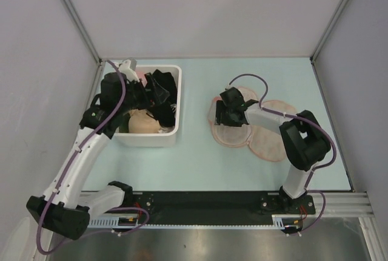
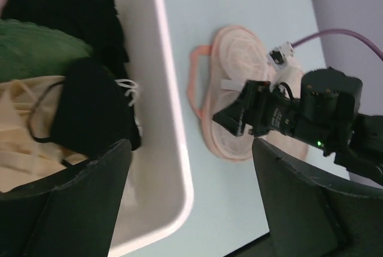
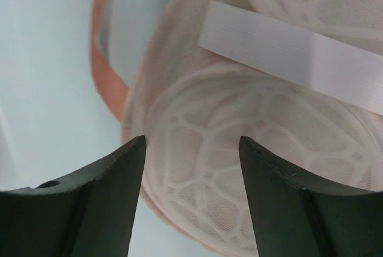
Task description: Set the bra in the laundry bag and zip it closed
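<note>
Left gripper (image 2: 190, 144), jaws apart, partly hides small black fabric bra (image 2: 90, 109) in white plastic bin (image 2: 170, 119); right gripper (image 3: 191, 140), apart, above frame-cropped beige-pink oval pouch (image 3: 179, 48)

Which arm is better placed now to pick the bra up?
Left. The left gripper, open, hangs over the bin, close to the bra. The right gripper is over the open bag, apart from the bin.
</note>
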{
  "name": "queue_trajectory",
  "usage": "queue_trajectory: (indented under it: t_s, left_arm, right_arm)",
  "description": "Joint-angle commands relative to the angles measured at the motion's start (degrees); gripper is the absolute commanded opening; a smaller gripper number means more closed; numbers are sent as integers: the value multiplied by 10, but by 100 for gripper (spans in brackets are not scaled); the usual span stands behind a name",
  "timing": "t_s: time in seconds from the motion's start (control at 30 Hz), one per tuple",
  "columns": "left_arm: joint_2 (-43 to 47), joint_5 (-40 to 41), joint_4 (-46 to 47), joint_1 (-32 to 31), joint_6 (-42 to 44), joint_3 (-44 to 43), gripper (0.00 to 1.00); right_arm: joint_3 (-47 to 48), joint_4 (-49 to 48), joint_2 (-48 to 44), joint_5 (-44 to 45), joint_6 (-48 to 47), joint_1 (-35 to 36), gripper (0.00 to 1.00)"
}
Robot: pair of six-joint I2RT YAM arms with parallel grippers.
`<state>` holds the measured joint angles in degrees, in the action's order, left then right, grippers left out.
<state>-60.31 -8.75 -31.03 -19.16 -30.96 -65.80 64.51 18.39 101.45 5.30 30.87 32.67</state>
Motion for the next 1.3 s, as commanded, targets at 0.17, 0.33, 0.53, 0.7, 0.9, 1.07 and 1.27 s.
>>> queue_trajectory:
  t_s: [0.17, 0.33, 0.53, 0.7, 0.9, 1.07, 1.27]
  left_arm:
    - [-157, -24, -78, 115, 71, -77, 89]
    - [-198, -13, -58, 116, 72, -45, 91]
    - [-191, -30, -32, 116, 77, -20, 66]
    - [-139, 29, -41, 116, 103, -18, 24]
    - [-45, -19, -54, 115, 91, -73, 0]
    - [5, -219, 7, 98, 66, -133, 0]
    - [28, -281, 48, 75, -11, -201, 0]
  right_arm:
    - [-117, 18, -77, 12, -28, -76, 74]
    - [-188, 0, -113, -12, -39, -154, 74]
    - [-209, 47, -194, 0, -64, -180, 78]
    - [-168, 94, -293, 1, -61, -126, 83]
    - [-100, 150, -360, 9, -50, -72, 91]
    - [-77, 142, -400, -45, -42, -68, 100]
    - [-61, 90, -458, -172, -74, -48, 100]
